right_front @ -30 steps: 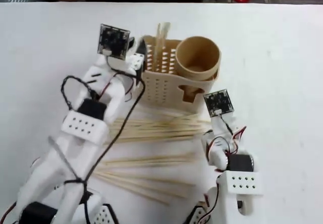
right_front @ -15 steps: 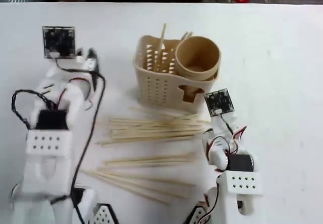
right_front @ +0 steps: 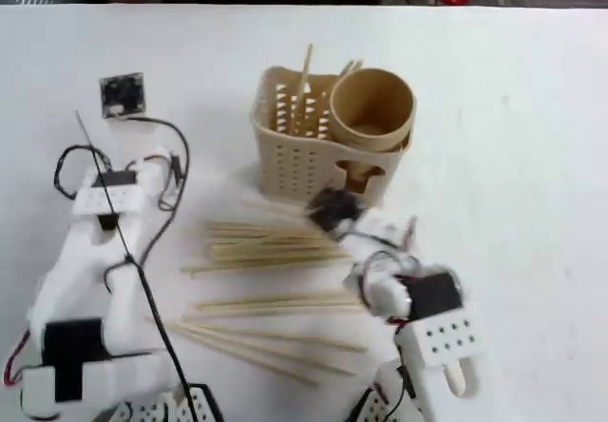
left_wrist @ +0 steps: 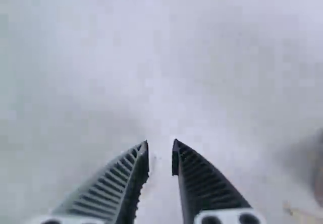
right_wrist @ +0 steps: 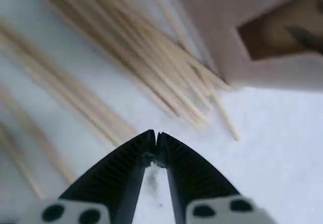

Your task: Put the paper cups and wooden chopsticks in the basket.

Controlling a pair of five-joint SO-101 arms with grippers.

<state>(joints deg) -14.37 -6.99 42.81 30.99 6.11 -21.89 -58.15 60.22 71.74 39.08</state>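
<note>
Basket [right_front: 313, 161]: cream, perforated, upright on the white table [right_front: 513, 156], at 12 o'clock from the table's middle. Paper cup [right_front: 372, 108]: brown, upright inside the basket, on its 3 o'clock side. Standing chopsticks [right_front: 306, 66]: a few sticks upright in the basket at 9 o'clock of the cup, tips above the rim. Loose chopsticks [right_front: 271, 246]: many sticks flat on the table at 6 o'clock of the basket, in three rough bundles. The nearest bundle lies just beside the basket's foot, and the others fan out farther toward 6 o'clock. Left arm [right_front: 104, 213]: at 9 o'clock of the loose chopsticks, apart from them. Left gripper [left_wrist: 160, 156]: jaws parted by a narrow gap with nothing between them, over bare table. Right arm [right_front: 413, 303]: at 4 o'clock of the loose chopsticks, its wrist at 6 o'clock of the basket. Right gripper [right_wrist: 156, 139]: jaws closed tip to tip and holding nothing, just short of the near ends of the bundle beside the basket.
</note>
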